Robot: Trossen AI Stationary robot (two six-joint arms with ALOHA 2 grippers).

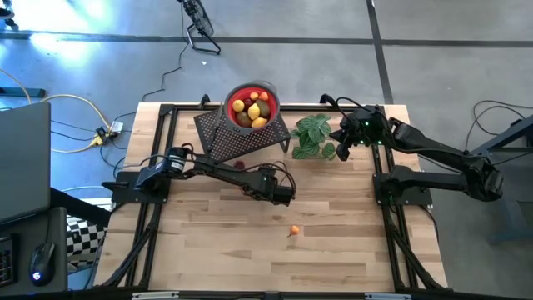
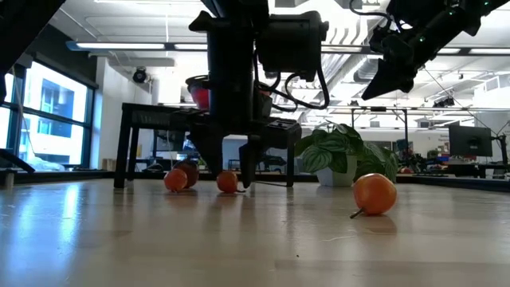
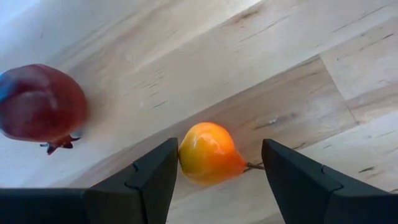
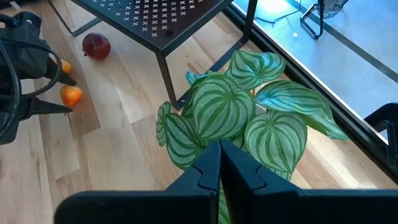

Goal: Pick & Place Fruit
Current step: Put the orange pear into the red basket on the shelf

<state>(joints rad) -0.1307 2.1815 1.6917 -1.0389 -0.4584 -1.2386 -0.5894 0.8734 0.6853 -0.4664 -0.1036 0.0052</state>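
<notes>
The left gripper (image 3: 217, 171) is low over the wooden bench (image 1: 333, 250), its fingers (image 3: 152, 180) open and straddling a small orange fruit (image 3: 208, 152). The fruit lies on the bench between the two fingers, touching or almost touching one and standing clear of the other; its short stem points toward the farther finger. Nothing is clamped. A dark red fruit (image 3: 40, 102) lies on the bench near it, outside the fingers. Another orange fruit (image 1: 294, 231) lies alone nearer the bench's front edge, well apart from both arms. A red bowl (image 1: 268, 87) on a black perforated stand (image 1: 241, 137) at the back of the bench holds yellow lemons (image 1: 255, 111) and other pieces. The right gripper (image 4: 219, 163) hangs above the green leafy plant (image 4: 249, 118) beside the stand, its fingers closed together and holding nothing.
</notes>
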